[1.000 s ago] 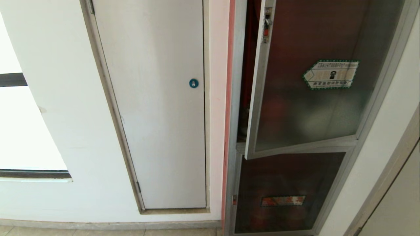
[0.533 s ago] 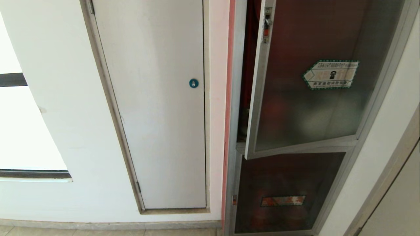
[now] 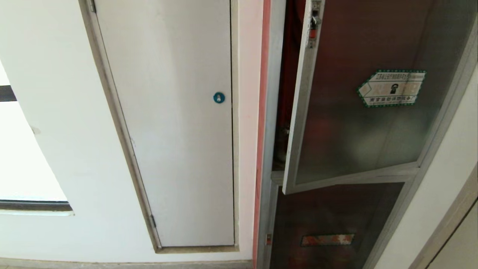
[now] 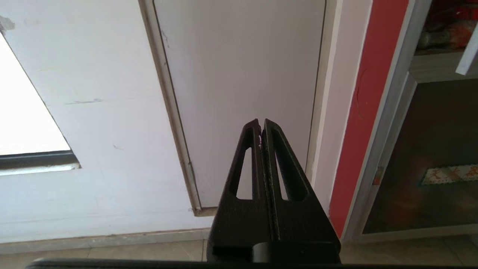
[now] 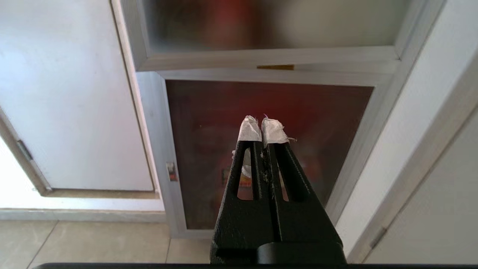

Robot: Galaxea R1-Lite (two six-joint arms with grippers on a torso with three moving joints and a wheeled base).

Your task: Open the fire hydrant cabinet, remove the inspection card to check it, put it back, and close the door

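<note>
Both black slotted jaws are pressed together on nothing: the left gripper (image 4: 262, 125) faces the smooth white panel door (image 4: 239, 74), the white-taped right gripper (image 5: 261, 125) the lower dark glass panel (image 5: 209, 112). The tinted glass door (image 3: 358, 112), aluminium-framed with a hexagonal sticker (image 3: 391, 88), stands ajar on the fire hydrant cabinet (image 3: 274, 112).

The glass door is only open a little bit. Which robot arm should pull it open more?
Probably the right. The right gripper, shut and empty, faces the fire hydrant cabinet below the door. The left gripper, also shut, faces the white door beside it.
</note>
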